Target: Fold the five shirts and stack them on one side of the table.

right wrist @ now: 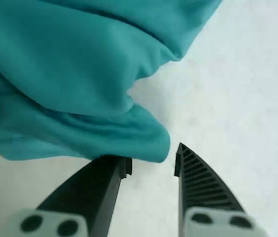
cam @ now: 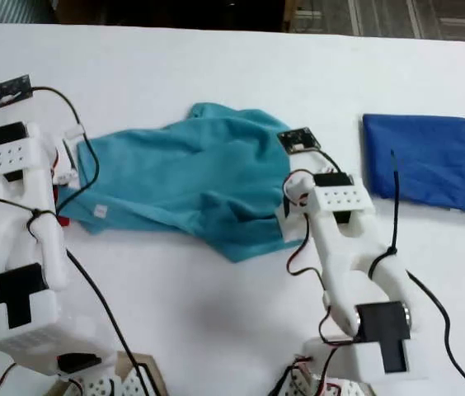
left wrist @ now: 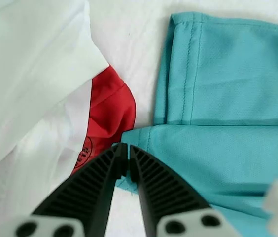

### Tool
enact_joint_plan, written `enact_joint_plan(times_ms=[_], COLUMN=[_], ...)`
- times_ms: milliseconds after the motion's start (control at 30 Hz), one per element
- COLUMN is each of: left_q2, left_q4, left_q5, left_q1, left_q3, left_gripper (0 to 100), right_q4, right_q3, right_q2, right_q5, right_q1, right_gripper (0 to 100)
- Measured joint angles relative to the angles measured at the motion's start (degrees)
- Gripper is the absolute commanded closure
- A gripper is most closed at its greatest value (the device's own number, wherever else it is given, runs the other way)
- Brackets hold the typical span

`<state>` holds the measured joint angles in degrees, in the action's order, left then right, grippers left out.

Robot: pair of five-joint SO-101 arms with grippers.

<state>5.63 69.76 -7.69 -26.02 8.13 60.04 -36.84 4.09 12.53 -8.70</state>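
The teal shirt [cam: 191,177] is being pinched (at its hem) by the left gripper [left wrist: 126,157]. The right gripper [right wrist: 153,160] is being held wide beside it.

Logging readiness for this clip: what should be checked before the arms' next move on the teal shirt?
1. Left claw shut at the teal shirt's hem: ok.
2. Left claw actually pinching cloth: cannot tell.
3. Right claw open, with a teal fold at its tips: ok.
4. Teal shirt lying flat: not ok, it is bunched near the right claw.
5. Red-and-white cloth out of the left claw's grip: cannot tell, it lies right beside the tips.
6. Blue shirt folded and apart from the teal shirt: ok.
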Motion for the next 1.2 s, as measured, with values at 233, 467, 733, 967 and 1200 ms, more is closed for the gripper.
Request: enact_joint_plan(times_ms=[233,467,733,967,1200], left_q2=[0.0,0.0,0.0,0.0,0.0], left_q4=[0.0,0.0,0.0,0.0,0.0], left_q5=[0.0,0.0,0.0,0.0,0.0], left_q1=[0.0,0.0,0.0,0.0,0.0], left_q3=[0.0,0.0,0.0,0.0,0.0], left_gripper=[97,97,97,97,97], right_q4=[-2.3,-3.7,-4.2,1.8,5.3], right_q3=[0.0,0.1,-0.3,-0.4,-1.9], right_q2=[-4.1,-6.3,-5.0,2.7,3.3], right_q5=[0.0,0.0,0.0,5.0,10.6], right_q1=[0.0,0.0,0.6,0.5,1.2], right_gripper=[84.9,92.6,97.7,97.4,87.4])
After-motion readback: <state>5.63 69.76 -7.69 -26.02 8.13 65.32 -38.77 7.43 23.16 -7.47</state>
